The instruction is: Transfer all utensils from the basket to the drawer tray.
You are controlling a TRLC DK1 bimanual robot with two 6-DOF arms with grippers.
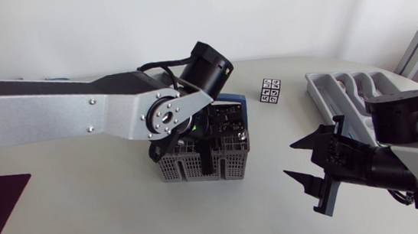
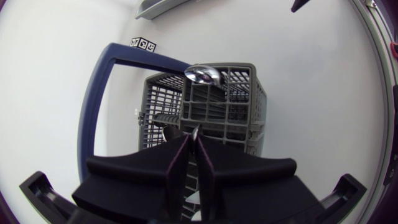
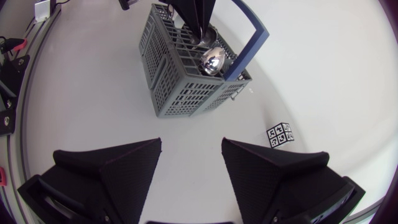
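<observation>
The left gripper [image 2: 194,140] is pressed together on a thin metal utensil [image 2: 195,132] in the basket [image 2: 239,118]; a spoon [image 2: 202,74] stands just ahead. The right gripper [image 1: 290,161] has its fingers wide apart over the table [image 1: 87,213].

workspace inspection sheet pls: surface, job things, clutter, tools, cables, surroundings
surface: pale table, bare around the basket
job's things: grey basket with blue handle, spoon standing inside; tray at the right
clutter: marker tag between basket and tray
tools: left tool over the basket, apparently shut on a thin utensil; right tool open, empty
cables: black cables on the left arm
surroundings: white wall behind, metal post at the right
</observation>
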